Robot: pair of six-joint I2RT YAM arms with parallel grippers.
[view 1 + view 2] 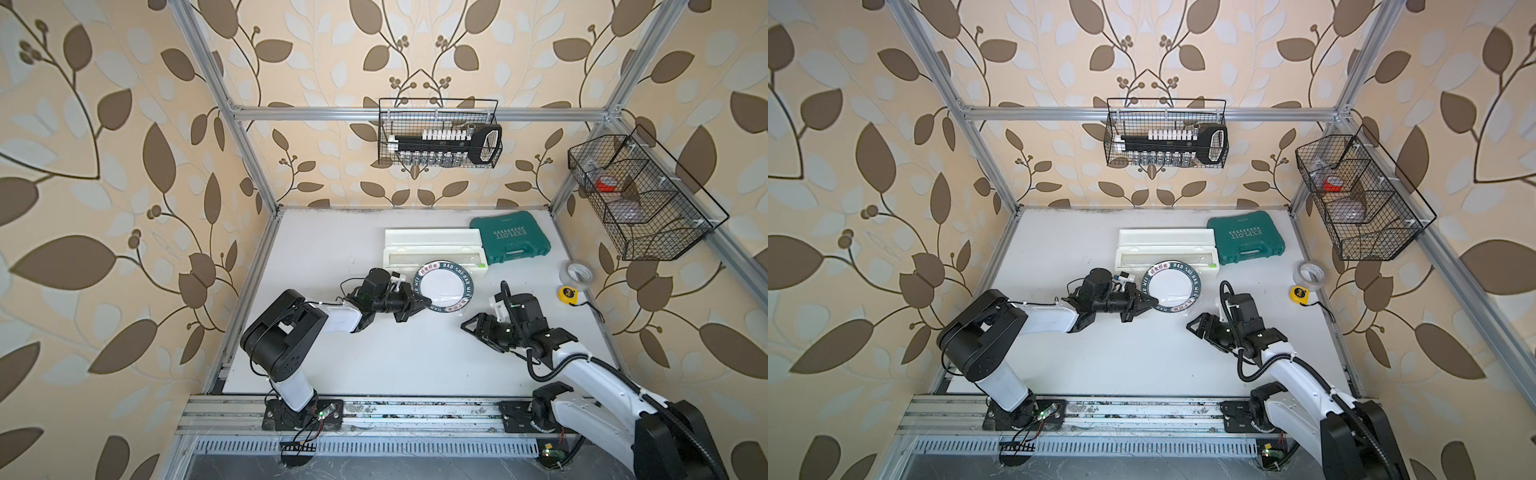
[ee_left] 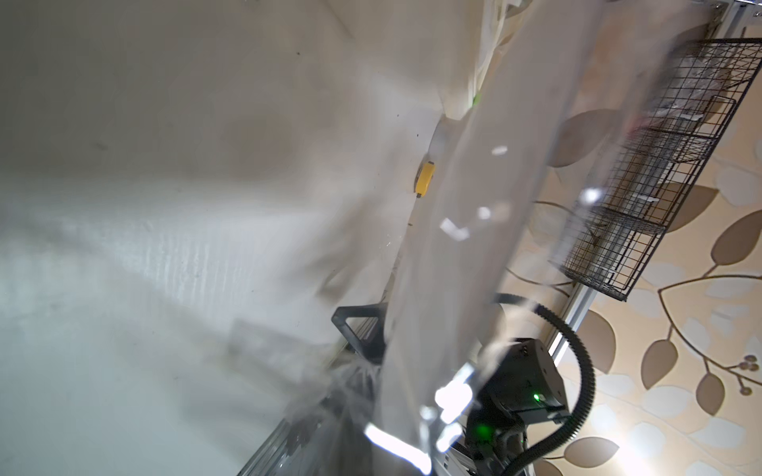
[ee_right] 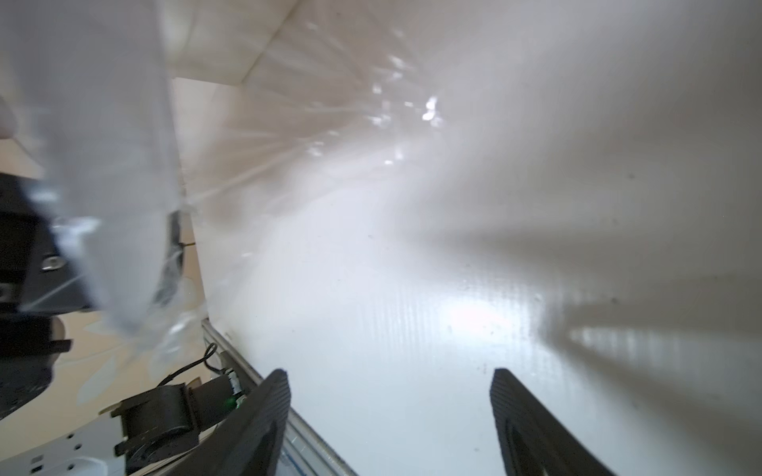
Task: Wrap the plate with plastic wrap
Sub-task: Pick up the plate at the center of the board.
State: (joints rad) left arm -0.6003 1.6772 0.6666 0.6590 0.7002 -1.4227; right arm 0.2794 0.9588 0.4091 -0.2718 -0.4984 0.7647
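**Left gripper closed at the plate's rim, right gripper wide open**

The plate (image 1: 446, 286) is held up above the white table (image 1: 332, 353) by the left gripper, toward the back. It is in the air just in front of the long white box (image 1: 432, 243). In both top views its far edge is overlapping the box's near edge.

The wrap (image 1: 451, 302) is lying over the plate as a thin clear film. From above it is hard to see, and only a few shiny wrinkles are showing near the plate's front rim. In the left wrist view the wrap (image 2: 453, 247) is stretching across as a wide cloudy sheet. In the right wrist view it (image 3: 103, 165) is showing as a pale blurry sheet along one side.

The left gripper (image 1: 424, 301) is reaching in from the left side. Its tip is holding the plate's near-left rim. Its jaws are pressing tight on it. The tips are not showing up close in any view, so I cannot tell if they are pinching the wrap.

The right gripper (image 1: 469, 324) is pointing toward the plate from the front-right. It is near the plate but not touching it. Its two black fingers (image 3: 264, 420) are standing wide apart, with only bare table showing between them.

A green case (image 1: 511, 243) is lying just beside the box, on its right. A tape roll (image 1: 577, 274) and a small yellow tape measure (image 1: 568, 294) are sitting near the table's right edge, well apart from the plate.
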